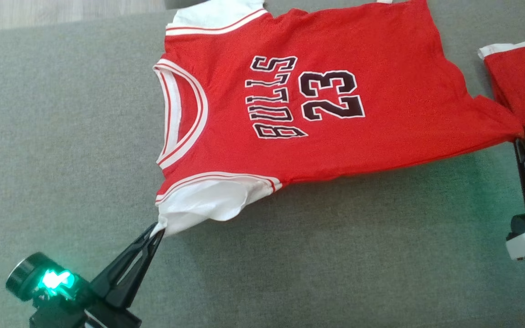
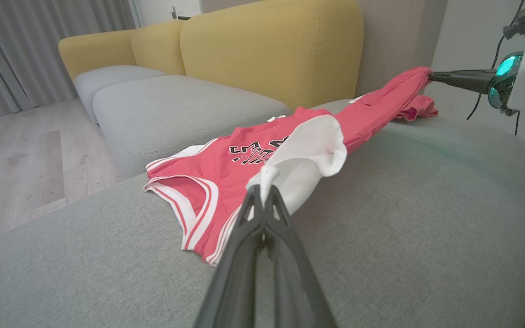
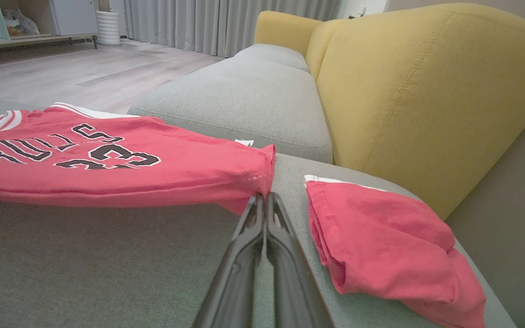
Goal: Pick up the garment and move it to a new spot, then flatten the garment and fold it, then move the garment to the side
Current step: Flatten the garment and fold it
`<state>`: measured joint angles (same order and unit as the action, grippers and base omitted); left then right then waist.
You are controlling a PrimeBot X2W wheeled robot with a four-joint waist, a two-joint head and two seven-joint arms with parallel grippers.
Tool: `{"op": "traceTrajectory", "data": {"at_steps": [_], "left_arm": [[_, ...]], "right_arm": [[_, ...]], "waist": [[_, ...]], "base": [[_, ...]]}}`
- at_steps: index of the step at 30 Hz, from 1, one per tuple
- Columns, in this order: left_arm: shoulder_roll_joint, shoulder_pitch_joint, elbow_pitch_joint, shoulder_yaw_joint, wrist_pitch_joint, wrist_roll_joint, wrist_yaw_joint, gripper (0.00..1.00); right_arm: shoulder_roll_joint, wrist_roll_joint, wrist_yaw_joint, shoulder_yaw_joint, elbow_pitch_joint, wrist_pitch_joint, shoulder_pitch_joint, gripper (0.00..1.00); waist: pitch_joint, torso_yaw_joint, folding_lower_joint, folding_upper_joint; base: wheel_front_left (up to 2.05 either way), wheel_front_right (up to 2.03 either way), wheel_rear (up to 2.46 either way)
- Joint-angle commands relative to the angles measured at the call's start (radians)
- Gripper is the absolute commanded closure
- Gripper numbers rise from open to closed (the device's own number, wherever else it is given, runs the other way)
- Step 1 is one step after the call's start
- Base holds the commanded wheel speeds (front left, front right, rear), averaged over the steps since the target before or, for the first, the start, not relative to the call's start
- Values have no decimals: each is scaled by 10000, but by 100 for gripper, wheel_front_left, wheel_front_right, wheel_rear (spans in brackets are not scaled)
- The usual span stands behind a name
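Observation:
The garment (image 1: 317, 105) is a red jersey with white trim, "BULLS 23" on its chest, spread across the grey cushion (image 1: 62, 136). My left gripper (image 1: 158, 230) is shut on the tip of its white sleeve at the lower left; the left wrist view has the gripper (image 2: 262, 189) pinching that sleeve of the garment (image 2: 226, 159) and lifting it off the cushion. My right gripper (image 1: 520, 139) is shut on the hem corner at the right. In the right wrist view that gripper (image 3: 265, 195) clamps the garment (image 3: 107, 159) at its red corner, held taut above the cushion.
A second red garment (image 1: 524, 86) lies folded at the right edge of the cushion, also seen folded (image 3: 381, 237) in the right wrist view. Yellow sofa backrests (image 3: 417, 91) rise behind it, with further grey seat cushions (image 2: 171, 109) and wooden floor (image 2: 12, 155) beyond.

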<state>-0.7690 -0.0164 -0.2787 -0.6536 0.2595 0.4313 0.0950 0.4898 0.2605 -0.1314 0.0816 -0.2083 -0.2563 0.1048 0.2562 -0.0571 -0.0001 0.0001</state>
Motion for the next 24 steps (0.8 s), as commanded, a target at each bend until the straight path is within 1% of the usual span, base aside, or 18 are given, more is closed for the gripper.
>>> {"op": "traceTrajectory", "data": {"at_steps": [1, 3, 6, 7, 14, 15, 19, 24], "left_arm": [[-219, -327, -291, 559, 22, 1, -89, 100], [-218, -501, -172, 620, 22, -95, -321, 100], [-136, -1161, 97, 748, 22, -216, -759, 100], [-67, -1800, 345, 844, 22, -383, -1028, 100], [218, -4450, 1556, 840, 4, -1102, -1811, 100], [218, -4450, 1556, 840, 4, -1102, -1811, 100], [444, -6034, 2520, 588, -33, -1418, -2070, 100], [805, -7748, 3862, 146, -9, -1824, -2199, 100]], "right_arm": [[165, -73, 7, -56, 312, -55, -51, 100], [35, -36, 7, -83, 254, -55, 11, 100], [6, 126, 7, -43, -42, -55, 429, 100], [-40, 184, 7, -9, -250, -55, 754, 100], [-134, 300, 7, 178, -1061, -55, 2150, 100], [-134, 300, 7, 178, -1061, -55, 2150, 100], [-229, 311, 7, 267, -1516, -55, 2960, 100], [-445, 338, 7, 313, -1965, -55, 3764, 100]], "waist": [[81, 17, 1, -1], [197, 30, 1, -1], [426, 71, 1, -1], [586, 102, 1, -1], [1335, 130, 1, -1], [1335, 130, 1, -1], [1741, 129, 1, -1], [2206, 104, 1, -1]], "base": [[0, 0, 0], [0, 0, 0], [0, 0, 0], [0, 0, 0], [0, 0, 0], [0, 0, 0], [0, 0, 0], [0, 0, 0]]}}
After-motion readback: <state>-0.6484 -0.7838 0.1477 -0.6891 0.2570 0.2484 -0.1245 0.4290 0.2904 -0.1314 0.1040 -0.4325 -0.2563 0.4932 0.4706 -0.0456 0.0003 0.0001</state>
